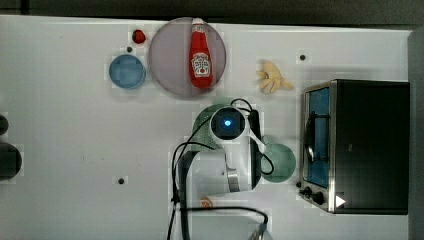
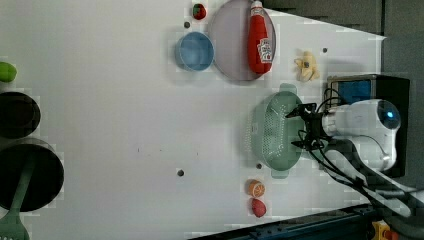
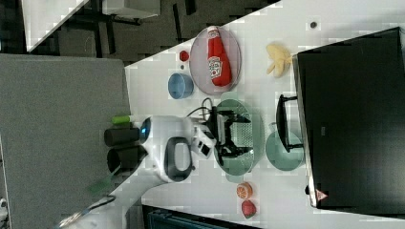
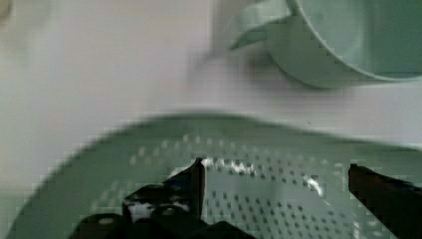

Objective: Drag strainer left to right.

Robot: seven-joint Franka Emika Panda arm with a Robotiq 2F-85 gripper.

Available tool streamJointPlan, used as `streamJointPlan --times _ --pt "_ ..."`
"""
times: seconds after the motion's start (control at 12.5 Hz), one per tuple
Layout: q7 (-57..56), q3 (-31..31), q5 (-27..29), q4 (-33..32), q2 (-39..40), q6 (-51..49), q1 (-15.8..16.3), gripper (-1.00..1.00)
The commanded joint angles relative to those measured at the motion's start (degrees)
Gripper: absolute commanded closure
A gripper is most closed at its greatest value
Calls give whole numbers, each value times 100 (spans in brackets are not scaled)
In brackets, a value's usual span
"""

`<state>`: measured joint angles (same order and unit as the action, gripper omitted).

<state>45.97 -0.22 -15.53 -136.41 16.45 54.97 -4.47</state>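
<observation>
Hanging over the strainer (image 2: 274, 131), the gripper (image 2: 299, 128) had its two dark fingers spread wide and pinched nothing; the wrist view showed one finger (image 4: 191, 180) and its partner poised above the perforated inside of the bowl, apart from the plastic as far as could be told. The strainer sat on the white table (image 2: 125, 125), between the grey plate (image 2: 235, 45) carrying the ketchup bottle (image 2: 260, 37) and the orange fruit (image 2: 255, 188) with the red one beside it, while the teal mug (image 4: 343, 40) stood just beside its rim on the side toward the toaster oven (image 1: 360, 145). Judged by its look, the thing was a thin, light, stiff plastic shell, smooth enough to slip and too light to resist being nudged or tipped. A drag would probably go best with one finger inside the wall and one outside, closing on the rim, or simply hooking the inner wall and pulling; the small end tab (image 2: 280, 173) offered another hold. Pressing down on one edge risked tilting the oval, and the nearby mug could be bumped if the slide went its way.
</observation>
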Motion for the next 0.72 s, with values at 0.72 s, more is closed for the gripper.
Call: streamJointPlan --times 0.72 --pt "-4326 177 1568 1110 -4013 -4370 68 -100"
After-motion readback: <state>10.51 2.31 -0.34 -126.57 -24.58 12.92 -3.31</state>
